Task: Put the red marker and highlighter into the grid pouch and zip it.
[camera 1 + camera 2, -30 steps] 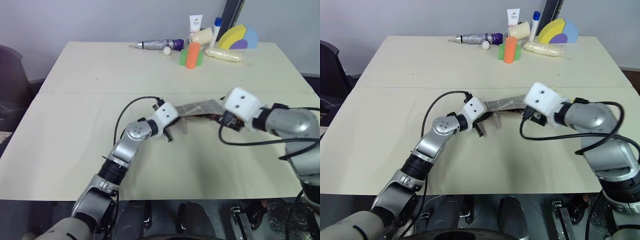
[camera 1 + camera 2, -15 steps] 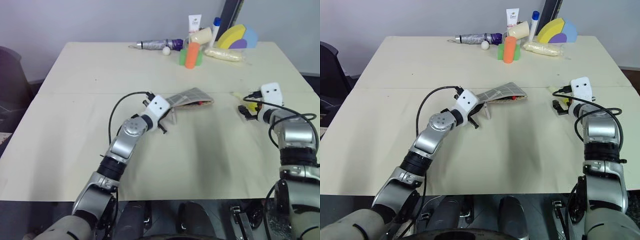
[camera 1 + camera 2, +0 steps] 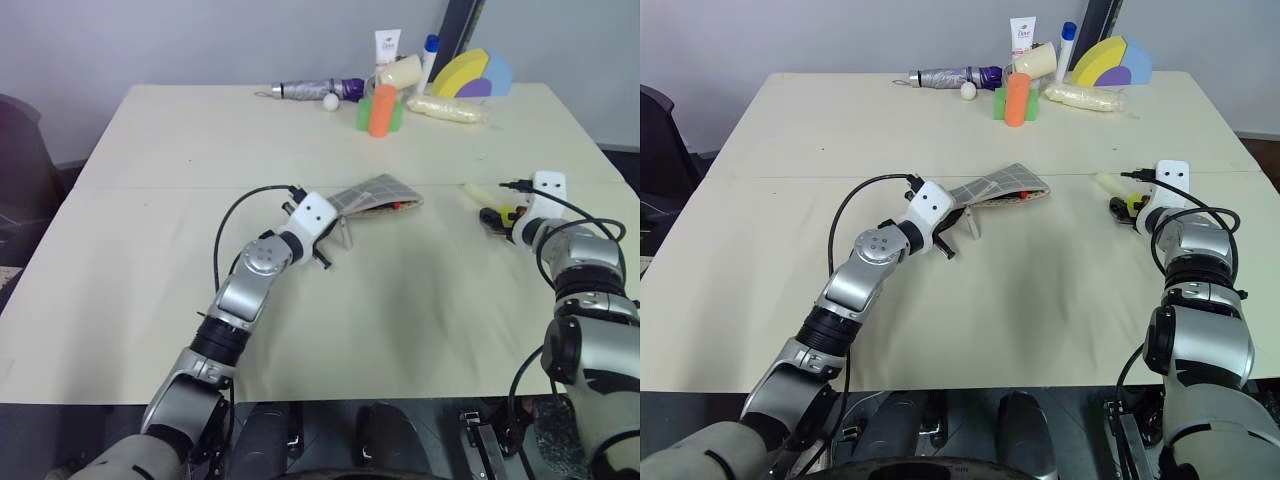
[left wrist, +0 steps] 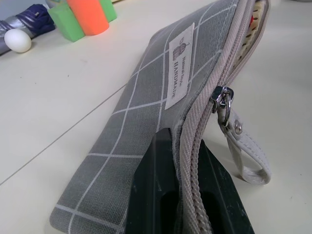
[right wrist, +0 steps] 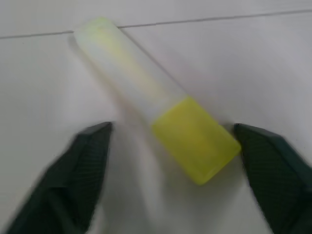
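Nearest, around the middle of the tabletop, the left gripper (image 4: 187,195) is clenched on the zipper edge of the grid pouch (image 3: 375,194), lifting that end; the pouch's mouth gapes toward the right edge, and a bit of red, probably the red marker (image 3: 398,206), shows inside. Near the right edge, the right gripper (image 5: 170,170) stands released, its fingers (image 5: 80,170) straddling the capped end of the highlighter (image 5: 156,97), which lies flat on the table (image 3: 150,150). Along the far edge stand an orange cylinder (image 3: 382,110), a folded umbrella (image 3: 315,89) and a tube (image 3: 391,47).
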`<action>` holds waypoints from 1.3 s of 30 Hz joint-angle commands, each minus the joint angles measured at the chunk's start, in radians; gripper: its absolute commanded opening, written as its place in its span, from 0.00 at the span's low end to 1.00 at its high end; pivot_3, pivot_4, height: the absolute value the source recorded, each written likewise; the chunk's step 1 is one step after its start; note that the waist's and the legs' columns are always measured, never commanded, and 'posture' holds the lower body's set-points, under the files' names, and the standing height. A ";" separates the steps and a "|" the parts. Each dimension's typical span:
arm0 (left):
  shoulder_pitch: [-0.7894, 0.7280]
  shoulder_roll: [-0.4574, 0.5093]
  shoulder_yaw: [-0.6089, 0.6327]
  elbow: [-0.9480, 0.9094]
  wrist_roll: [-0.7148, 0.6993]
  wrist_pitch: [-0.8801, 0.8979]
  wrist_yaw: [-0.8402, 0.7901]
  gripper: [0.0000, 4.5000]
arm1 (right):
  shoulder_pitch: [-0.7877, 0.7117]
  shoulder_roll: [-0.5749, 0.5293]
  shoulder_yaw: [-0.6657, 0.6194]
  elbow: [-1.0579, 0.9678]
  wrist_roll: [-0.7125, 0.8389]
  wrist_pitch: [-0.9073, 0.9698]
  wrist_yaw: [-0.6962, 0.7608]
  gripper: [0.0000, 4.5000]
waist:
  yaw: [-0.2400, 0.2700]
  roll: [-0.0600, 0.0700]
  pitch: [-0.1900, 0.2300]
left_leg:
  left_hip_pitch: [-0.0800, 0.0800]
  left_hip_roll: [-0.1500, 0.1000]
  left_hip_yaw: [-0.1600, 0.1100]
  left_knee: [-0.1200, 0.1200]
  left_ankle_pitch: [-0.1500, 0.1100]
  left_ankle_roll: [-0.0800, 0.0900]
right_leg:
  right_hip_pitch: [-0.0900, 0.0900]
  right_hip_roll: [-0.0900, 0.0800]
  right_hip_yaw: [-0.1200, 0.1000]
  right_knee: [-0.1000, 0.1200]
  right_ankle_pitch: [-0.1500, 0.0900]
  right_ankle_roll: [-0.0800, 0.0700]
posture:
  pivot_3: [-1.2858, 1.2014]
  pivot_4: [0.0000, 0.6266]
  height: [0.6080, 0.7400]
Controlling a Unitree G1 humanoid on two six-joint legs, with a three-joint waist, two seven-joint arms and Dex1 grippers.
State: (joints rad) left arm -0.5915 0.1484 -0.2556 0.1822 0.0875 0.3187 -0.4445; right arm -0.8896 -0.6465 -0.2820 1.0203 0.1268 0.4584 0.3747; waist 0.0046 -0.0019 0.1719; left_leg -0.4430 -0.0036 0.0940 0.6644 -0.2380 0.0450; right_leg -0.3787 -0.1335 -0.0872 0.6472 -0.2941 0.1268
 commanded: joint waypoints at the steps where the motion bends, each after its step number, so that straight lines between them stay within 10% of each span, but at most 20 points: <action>1: 0.001 0.000 0.006 -0.037 -0.001 -0.003 0.005 0.00 | 0.021 -0.007 -0.001 -0.083 0.027 0.038 0.044 0.45 | -0.001 0.000 0.000 | 0.000 0.000 0.000 0.000 0.000 0.000 | 0.000 0.000 0.000 0.000 0.000 0.000 | 0.52 0.24 1.00; 4: -0.002 0.000 0.006 -0.031 -0.002 -0.004 0.004 0.00 | 0.087 -0.004 0.022 -0.223 0.034 0.082 0.081 0.19 | 0.000 0.000 0.000 | 0.000 0.000 0.000 0.000 0.000 0.000 | 0.000 0.000 0.000 0.000 0.000 0.000 | 0.52 0.24 1.00; 18: -0.030 0.010 0.015 0.006 -0.010 -0.020 -0.007 0.00 | 0.599 -0.302 0.077 -1.452 0.213 0.377 0.436 0.19 | 0.009 0.002 0.001 | -0.001 0.001 -0.002 0.000 -0.002 0.002 | -0.002 -0.001 0.000 -0.001 0.000 0.000 | 0.52 0.24 1.00; 39: -0.005 -0.003 0.003 -0.048 -0.025 -0.038 -0.060 0.00 | 0.539 -0.264 0.177 -1.361 0.208 0.384 0.361 0.19 | 0.009 0.001 0.001 | -0.002 0.000 -0.004 0.000 -0.001 0.001 | -0.001 -0.003 0.000 -0.001 0.000 0.000 | 0.52 0.24 1.00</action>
State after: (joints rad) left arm -0.5948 0.1491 -0.2515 0.1798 0.0758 0.2970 -0.4973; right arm -0.3289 -0.9128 -0.0982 -0.3310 0.3373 0.8642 0.7338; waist 0.0140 -0.0005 0.1730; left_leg -0.4448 -0.0033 0.0904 0.6647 -0.2392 0.0461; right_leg -0.3800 -0.1361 -0.0871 0.6459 -0.2940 0.1266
